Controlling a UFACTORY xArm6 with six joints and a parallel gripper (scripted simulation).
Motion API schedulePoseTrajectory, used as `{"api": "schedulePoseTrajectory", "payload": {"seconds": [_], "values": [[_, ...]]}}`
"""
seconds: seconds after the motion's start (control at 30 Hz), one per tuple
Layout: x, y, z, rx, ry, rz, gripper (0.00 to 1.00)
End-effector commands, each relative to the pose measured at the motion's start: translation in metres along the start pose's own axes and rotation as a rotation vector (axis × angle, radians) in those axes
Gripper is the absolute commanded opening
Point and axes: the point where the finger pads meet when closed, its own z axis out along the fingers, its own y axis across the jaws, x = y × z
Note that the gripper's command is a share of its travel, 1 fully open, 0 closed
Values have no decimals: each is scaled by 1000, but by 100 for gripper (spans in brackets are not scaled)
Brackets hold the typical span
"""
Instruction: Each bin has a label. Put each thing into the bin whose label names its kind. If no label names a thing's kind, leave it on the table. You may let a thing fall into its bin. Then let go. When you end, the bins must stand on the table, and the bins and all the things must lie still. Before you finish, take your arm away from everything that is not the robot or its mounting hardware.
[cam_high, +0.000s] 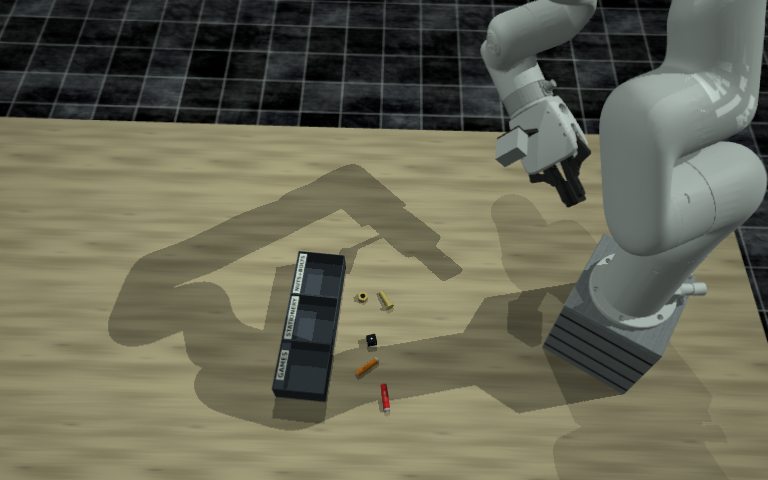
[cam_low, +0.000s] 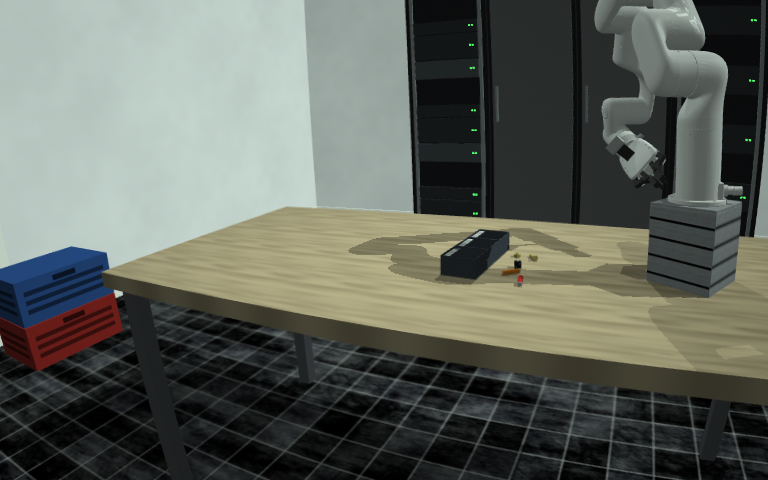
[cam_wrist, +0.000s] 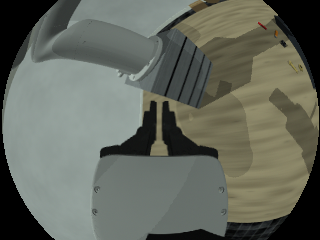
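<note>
- Sorting has not started, in my judgement: all five small things lie on the counter (cam_high: 113, 226), none inside the bins.
- End effector (cam_high: 570, 192) hangs in the upper right of the top view, high above the counter and beside the arm's base (cam_high: 572, 350), well apart from the things. Its fingers are together and hold nothing.
- Bin row (cam_high: 338, 316), below the centre of the frame, carries three labels: NUTS+BOLTS at the top, STATIONERY in the middle, GAMES at the bottom.
- Just right of the row lie a brass nut (cam_high: 362, 296), a brass bolt (cam_high: 385, 300), a black die (cam_high: 371, 340), an orange stick (cam_high: 366, 367) and a red stick (cam_high: 385, 396).
- Next move, I think, calls for opening the fingers, then travelling down and to the left over one thing, for example the bolt, which stands near its compartment.
</note>
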Motion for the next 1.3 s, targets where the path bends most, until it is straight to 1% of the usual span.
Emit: {"api": "schedulePoseTrajectory", "payload": {"seconds": [0.0, 0.03, 0.17, 0.3, 0.37, 0.4, 0.43, 0.47, 0.53, 0.57, 0.6, 0.63, 0.67, 0.7, 0.73, 0.77, 0.8, 0.83, 0.93, 0.97, 1.0, 1.03, 1.07, 1.1, 1.13, 1.17, 1.2, 1.23, 1.27], "values": [[6, 15, -8, -31, -104, 115, 7], [6, 15, -8, -38, -128, 143, 7], [16, 34, -16, -96, -223, 254, 7], [28, 53, -24, -171, -308, 359, 7], [28, 53, -24, -171, -308, 359, 7], [33, 59, -27, -212, -349, 412, 7], [39, 65, -29, -243, -371, 443, 7], [44, 71, -32, -256, -377, 453, 7], [44, 71, -32, -281, -399, 482, 7], [50, 77, -34, -316, -418, 513, 7], [53, 80, -35, -335, -429, 529, 7], [59, 85, -37, -373, -445, 559, 7], [63, 89, -38, -392, -454, 574, 7], [63, 89, -38, -392, -454, 574, 7], [69, 94, -40, -432, -467, 602, 7], [74, 97, -41, -452, -474, 615, 7], [80, 102, -42, -494, -483, 642, 7], [85, 106, -43, -514, -487, 654, 7], [85, 106, -43, -514, -487, 654, 7], [92, 110, -44, -557, -493, 679, 7], [97, 114, -44, -577, -495, 689, 7], [105, 118, -45, -622, -497, 712, 7], [110, 122, -46, -641, -497, 722, 7], [110, 122, -46, -641, -497, 722, 7], [118, 126, -46, -687, -495, 743, 7], [124, 129, -46, -705, -493, 752, 7], [124, 129, -46, -705, -493, 752, 7], [131, 133, -46, -752, -486, 771, 7], [138, 136, -46, -769, -483, 778, 7]]}}
